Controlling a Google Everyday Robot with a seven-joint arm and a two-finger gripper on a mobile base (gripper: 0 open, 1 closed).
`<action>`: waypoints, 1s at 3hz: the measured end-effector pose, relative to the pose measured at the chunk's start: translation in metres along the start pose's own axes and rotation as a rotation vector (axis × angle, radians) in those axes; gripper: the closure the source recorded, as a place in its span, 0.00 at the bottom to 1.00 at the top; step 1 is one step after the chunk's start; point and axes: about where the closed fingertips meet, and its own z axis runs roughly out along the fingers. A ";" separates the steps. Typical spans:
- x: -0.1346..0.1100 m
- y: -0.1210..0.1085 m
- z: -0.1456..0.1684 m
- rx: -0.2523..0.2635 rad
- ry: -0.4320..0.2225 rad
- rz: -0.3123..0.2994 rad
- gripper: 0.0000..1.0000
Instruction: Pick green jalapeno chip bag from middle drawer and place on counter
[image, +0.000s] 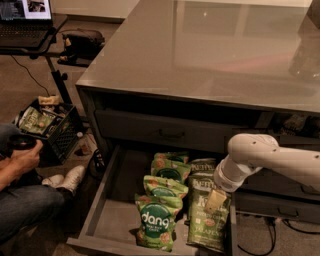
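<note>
Your claw (216, 200) sat low in the lower right of the frame, directly over the upper half of the jalapeno bag (202, 230). Whether it was touching the bag, and whether it was released or clenched on the foil, you could not tell from this view. The bag lay flat on the floor of the open drawer (102, 200), close against the right wall, so I judged the pick not yet secured.

The first risk was the grip itself. A flat, slick bag gives little to pinch, so the claw could have caught only a crease and let the bag slip on the lift.

The second risk was the crowding. Another Kettle bag (202, 165) lay just behind, seemingly tucked under the top edge of yours, and the dang bags (156, 220) lay just beside its left edge. A loose closure might have dragged a neighbour along or taken the wrong bag. With the wall so near, the claw could also have jammed against it.

Further out, your arm (272, 160) reached in from the right, in front of the upper drawer front (165, 132) and below the bench (200, 55) in the upper half of the frame. A lift straight up and back could have knocked the bag or the arm on the bench lip. You would have needed to come out toward the bottom of the frame first.

The person's hand (22, 157) at the left edge was well apart.
</note>
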 end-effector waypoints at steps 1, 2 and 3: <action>-0.004 -0.011 0.016 -0.018 0.002 0.004 0.16; -0.009 -0.021 0.032 -0.038 0.007 0.010 0.18; -0.006 -0.030 0.046 -0.058 0.025 0.019 0.22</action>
